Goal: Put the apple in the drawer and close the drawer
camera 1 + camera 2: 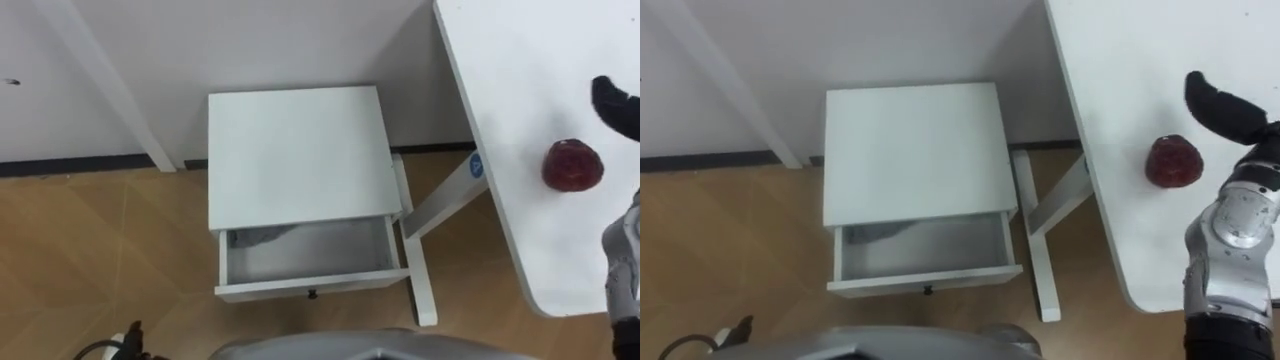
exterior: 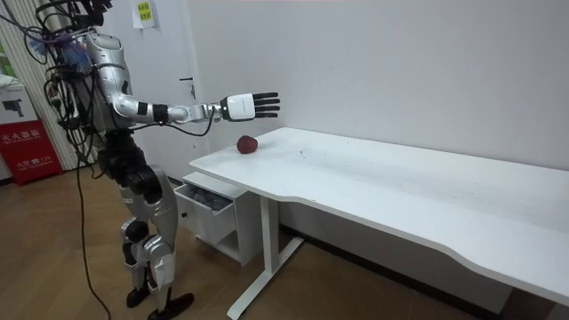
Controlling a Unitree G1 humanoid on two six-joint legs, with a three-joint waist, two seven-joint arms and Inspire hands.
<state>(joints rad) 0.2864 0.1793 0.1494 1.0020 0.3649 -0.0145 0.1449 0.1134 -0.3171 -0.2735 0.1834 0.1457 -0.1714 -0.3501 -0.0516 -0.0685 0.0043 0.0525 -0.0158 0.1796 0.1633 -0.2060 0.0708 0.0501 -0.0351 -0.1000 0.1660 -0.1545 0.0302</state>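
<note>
Now, right robot hand (image 2: pixel 253 105) outstretched above apple (image 1: pixel 1173 161) on table (image 1: pixel 1110 120), drawer (image 1: pixel 890 283) open.

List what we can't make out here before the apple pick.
- Drawer back: hidden under the cabinet top in both eye views; a grey thing in its back left corner is unidentifiable.
- Right hand: cut off by the left eye view's right edge; the room view shows it open above the table, but not its gap to the apple.
- Dark shape at the bottom edge: cropped, may be the left hand.
</note>
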